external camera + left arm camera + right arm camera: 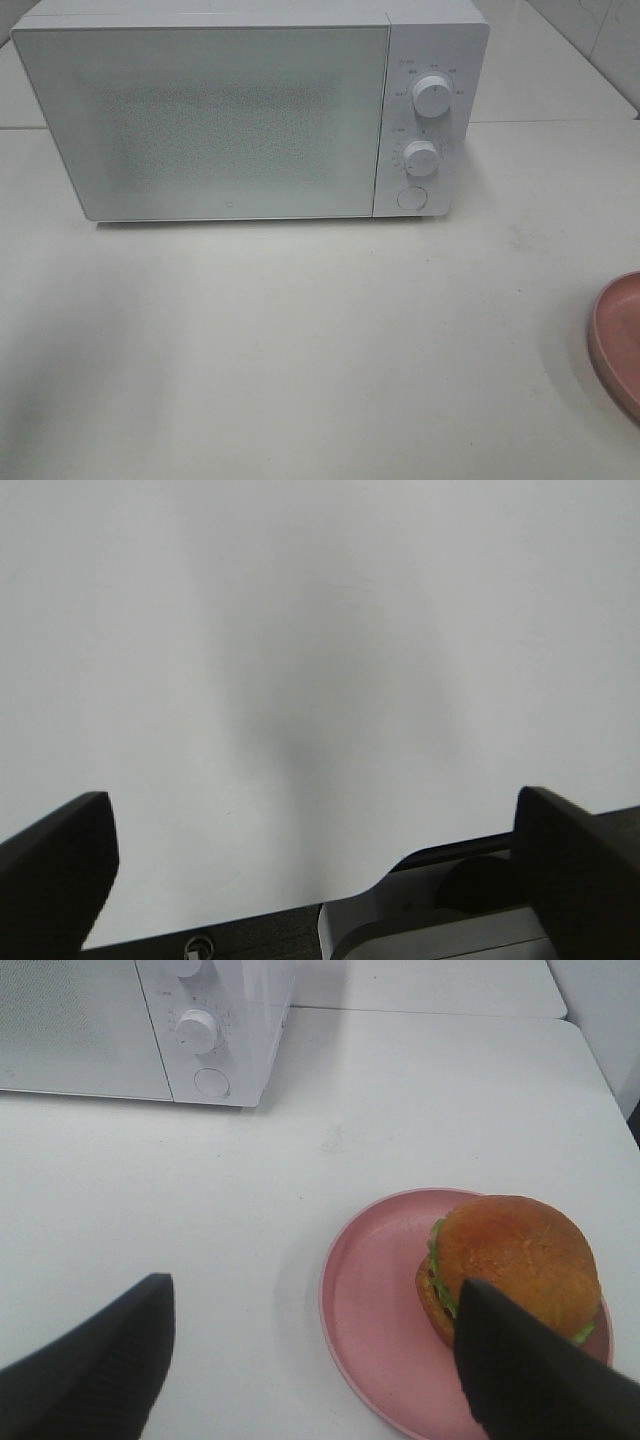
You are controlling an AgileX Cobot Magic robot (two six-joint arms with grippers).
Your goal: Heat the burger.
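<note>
In the high exterior view, one white microwave [245,115] stood at the back of the white table [300,350] with its door shut; its control panel carried two round knobs, an upper knob [432,96] and a lower knob [421,158], with one round button [411,197] beneath them. One pink plate [618,340] showed only as a partial rim at the frame's right edge. No arm, gripper or burger appeared in this view. In the left wrist view, the left gripper [315,865] hung over bare table surface, its two dark fingers [55,870] spread wide with nothing between them; part of the arm's own grey housing lay near one finger. No task item was seen here. In the right wrist view, the right gripper [310,1360] also had its two dark fingers [95,1370] spread apart, pinching nothing. One burger [515,1260] sat on the one pink plate [375,1300], off-centre toward the plate's far side from the gap; one finger overlapped the burger's near edge in the picture, though contact could not be determined. Beyond the fingertips stood the microwave [140,1020], well apart from the plate. Only this view showed the burger and the whole width of the plate; only the exterior view showed the microwave's full door.
</note>
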